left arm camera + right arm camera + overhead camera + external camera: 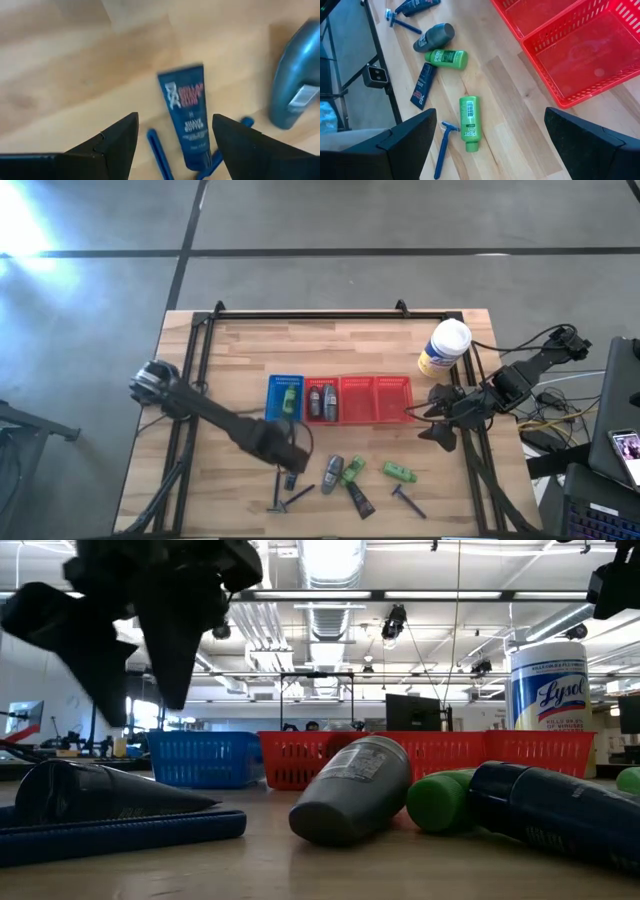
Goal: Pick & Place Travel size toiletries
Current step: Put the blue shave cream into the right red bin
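My left gripper (pixel 290 470) is open and hovers over a dark tube (pixel 187 115) that lies flat on the table near the front edge, one finger on each side of it and above it (pixel 130 630). A blue-handled razor (pixel 287 500) lies beside that tube. To its right lie a grey stick (pixel 332 473), a green bottle (pixel 352 471), another dark tube (pixel 360 500), a second green bottle (pixel 400 472) and a second razor (pixel 408 502). The blue basket (pixel 285 385) holds a green bottle; the left red basket (pixel 320 383) holds grey sticks. My right gripper (pixel 440 420) is open and empty beside the rightmost red basket (pixel 580 60).
A large white-and-yellow canister (pixel 445 348) stands at the back right, behind the red baskets. A dark metal frame (pixel 330 313) runs round the table's far and side edges. Bare wood lies between the baskets and the loose items.
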Available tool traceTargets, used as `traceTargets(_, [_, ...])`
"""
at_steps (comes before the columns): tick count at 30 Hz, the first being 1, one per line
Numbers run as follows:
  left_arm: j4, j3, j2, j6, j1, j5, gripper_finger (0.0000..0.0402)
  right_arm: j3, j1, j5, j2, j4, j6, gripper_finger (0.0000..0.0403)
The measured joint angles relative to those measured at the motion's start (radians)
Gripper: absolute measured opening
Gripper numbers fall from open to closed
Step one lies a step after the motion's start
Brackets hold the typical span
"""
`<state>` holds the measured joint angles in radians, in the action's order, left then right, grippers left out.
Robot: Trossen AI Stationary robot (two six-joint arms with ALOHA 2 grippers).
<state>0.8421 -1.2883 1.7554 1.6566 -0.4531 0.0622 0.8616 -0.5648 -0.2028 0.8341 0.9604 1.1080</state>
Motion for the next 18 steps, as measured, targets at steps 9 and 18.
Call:
traceTargets(9, [0.081, -0.251, 0.237, 0.041, -0.064, -0.028, 0.0259, 0.000, 0.000, 0.030, 0.000, 0.000, -0.006, 0.0368])
traceTargets(18, [0.108, -0.327, 0.347, 0.048, -0.085, -0.078, 0.0259, 0.000, 0.000, 0.052, 0.000, 0.000, -0.027, 0.0368])
